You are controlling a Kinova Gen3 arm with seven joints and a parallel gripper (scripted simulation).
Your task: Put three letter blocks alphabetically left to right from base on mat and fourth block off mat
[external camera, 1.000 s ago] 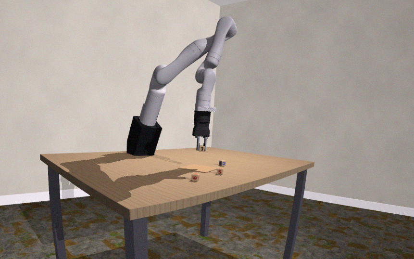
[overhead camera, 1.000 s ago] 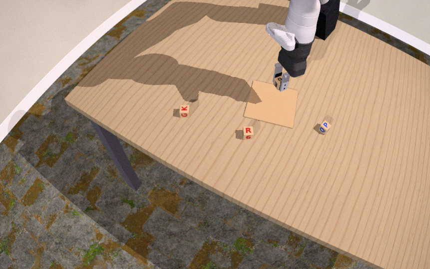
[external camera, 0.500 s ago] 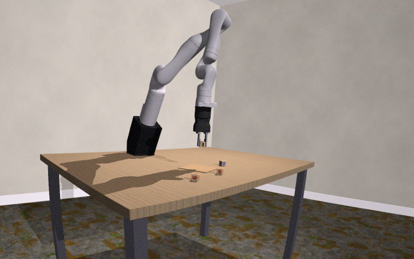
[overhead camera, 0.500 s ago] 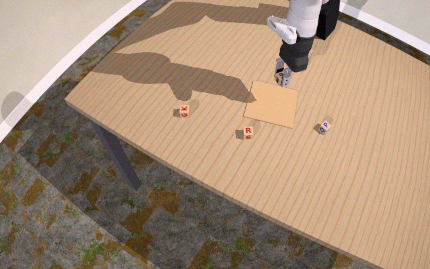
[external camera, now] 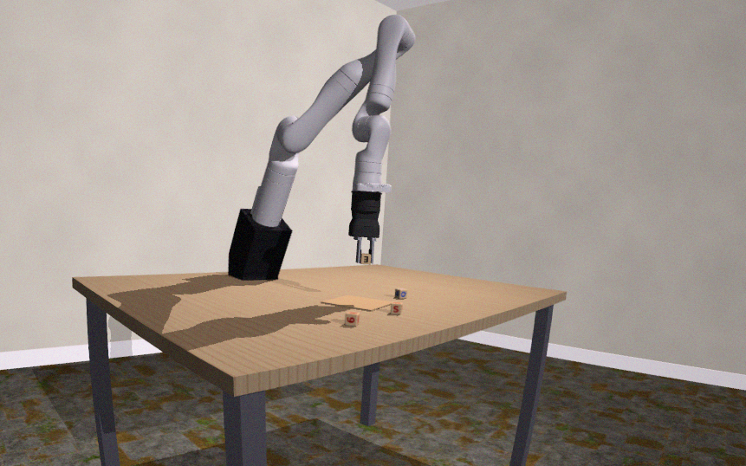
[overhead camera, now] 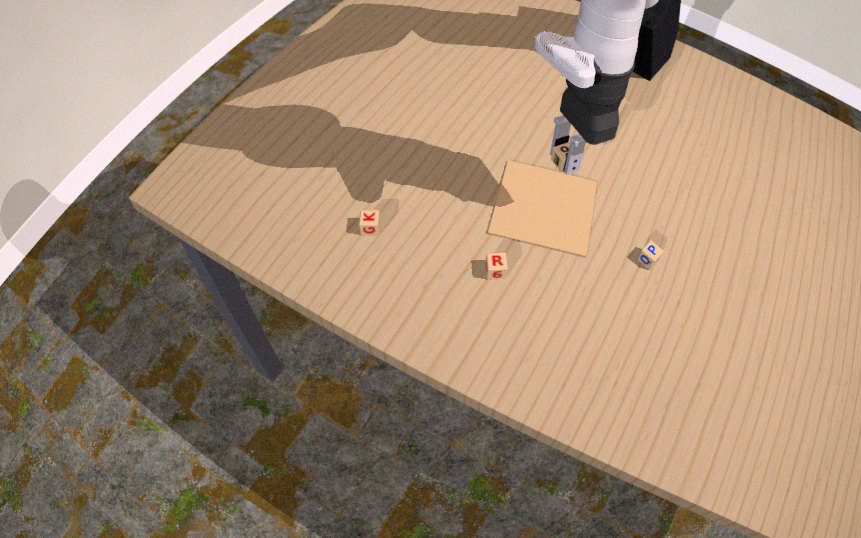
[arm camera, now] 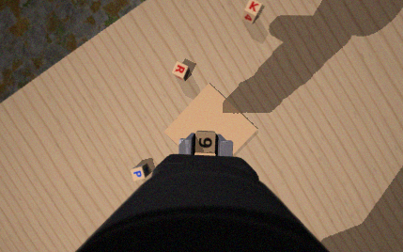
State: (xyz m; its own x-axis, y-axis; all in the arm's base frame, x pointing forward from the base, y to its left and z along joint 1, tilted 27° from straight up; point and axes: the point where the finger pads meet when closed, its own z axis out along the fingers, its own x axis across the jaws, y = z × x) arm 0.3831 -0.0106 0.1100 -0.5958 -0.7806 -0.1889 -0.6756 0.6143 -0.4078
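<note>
My gripper (overhead camera: 567, 157) (external camera: 365, 261) (arm camera: 205, 141) is shut on a block with black marks (overhead camera: 561, 155) (external camera: 366, 259) (arm camera: 206, 142) and holds it well above the table. The wrist view shows a black 9 or 6 on it. The mat (overhead camera: 543, 227) (external camera: 360, 303) (arm camera: 203, 110) lies flat and bears no block. The red K block (overhead camera: 369, 221) (external camera: 351, 319) (arm camera: 253, 9), the red R block (overhead camera: 496, 264) (external camera: 396, 308) (arm camera: 180, 70) and the blue P block (overhead camera: 650, 254) (external camera: 400, 294) (arm camera: 139, 172) each rest on the table off the mat, letter on top.
The wooden table (overhead camera: 720, 334) (external camera: 468, 300) (arm camera: 95, 118) bears everything. The black robot base (overhead camera: 659, 40) (external camera: 259, 246) stands at its back edge. The arm's shadow falls over a corner of the mat. The K block lies nearest the table edge at the left in the top view.
</note>
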